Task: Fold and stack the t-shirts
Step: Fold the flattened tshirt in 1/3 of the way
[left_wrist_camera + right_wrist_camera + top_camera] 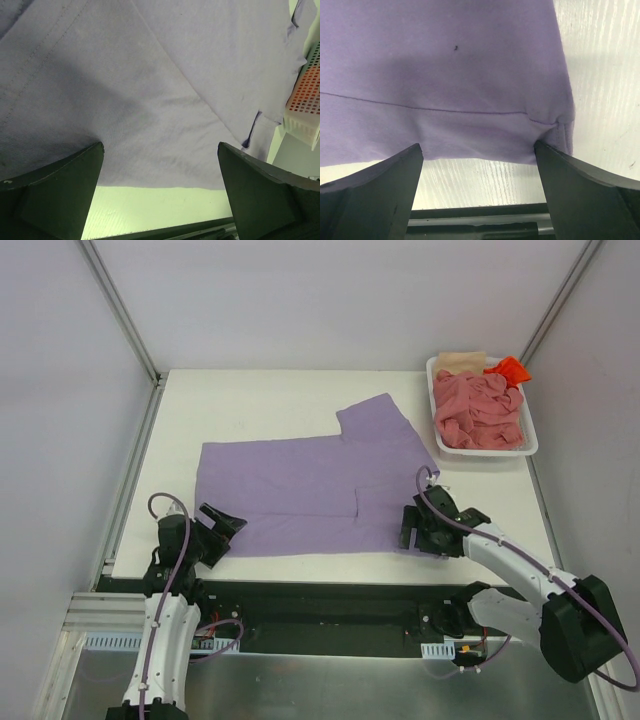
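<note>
Lavender t-shirt (300, 490) lies spread flat on the table (260, 405); we hold left gripper (221, 532) and right gripper (409, 527) at its near edge, jaws parted wide, grasping nothing; salmon-pink t-shirt (478, 412) sits in the basket (532, 440).

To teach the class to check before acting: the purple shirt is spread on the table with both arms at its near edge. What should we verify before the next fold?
1. Left end effector open: ok.
2. Right end effector open: ok.
3. Purple shirt flat on the table: ok.
4. Near hem lies between each pair of fingers: ok.
5. Fingers touching cloth: cannot tell.
6. Pink shirt inside basket: ok.
</note>
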You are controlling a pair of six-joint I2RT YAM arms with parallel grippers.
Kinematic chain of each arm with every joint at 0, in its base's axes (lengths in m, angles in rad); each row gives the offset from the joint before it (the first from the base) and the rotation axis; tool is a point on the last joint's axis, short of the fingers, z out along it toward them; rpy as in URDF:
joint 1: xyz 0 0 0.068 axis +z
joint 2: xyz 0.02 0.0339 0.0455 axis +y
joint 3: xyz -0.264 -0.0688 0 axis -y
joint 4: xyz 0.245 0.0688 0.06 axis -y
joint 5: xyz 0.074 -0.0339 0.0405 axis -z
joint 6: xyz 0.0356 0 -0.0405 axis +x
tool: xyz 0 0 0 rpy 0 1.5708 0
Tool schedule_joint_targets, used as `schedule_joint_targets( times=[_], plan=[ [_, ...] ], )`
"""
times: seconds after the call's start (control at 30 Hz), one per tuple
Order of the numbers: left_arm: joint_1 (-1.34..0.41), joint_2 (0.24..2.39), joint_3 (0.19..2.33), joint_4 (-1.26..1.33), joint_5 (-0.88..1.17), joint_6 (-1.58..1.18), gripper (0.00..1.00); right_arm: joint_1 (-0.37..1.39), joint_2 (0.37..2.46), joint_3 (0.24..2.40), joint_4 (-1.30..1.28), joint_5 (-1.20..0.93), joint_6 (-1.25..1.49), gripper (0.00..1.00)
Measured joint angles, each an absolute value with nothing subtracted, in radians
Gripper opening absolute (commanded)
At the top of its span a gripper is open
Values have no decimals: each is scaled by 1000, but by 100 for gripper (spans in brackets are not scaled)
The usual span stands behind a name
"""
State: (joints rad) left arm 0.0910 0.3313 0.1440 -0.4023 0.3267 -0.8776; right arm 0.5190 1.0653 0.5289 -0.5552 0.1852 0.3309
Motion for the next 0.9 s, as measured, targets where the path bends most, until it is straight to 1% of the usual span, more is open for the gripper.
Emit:
schedule_joint_targets(
  times=[0.33,0.43,0.53,0.63,0.7,0.77,0.9],
  plan=[
    [91,315,185,-501,313,-936,99,519,1008,557,-610,175,302,96],
    [91,366,244,-562,297,-929,99,519,998,648,-630,162,256,96],
    [91,459,368,-603,255,-904,99,519,1021,787,-638,161,207,96],
    [91,609,562,-613,213,-867,99,517,1097,954,-624,183,170,96],
    [91,739,696,-598,177,-838,99,504,1186,1073,-605,190,143,96],
    [91,871,809,-587,142,-811,99,473,1309,1206,-588,176,119,96],
    [91,1198,1054,-564,78,-759,99,381,1617,1546,-569,99,97,96]
  ],
)
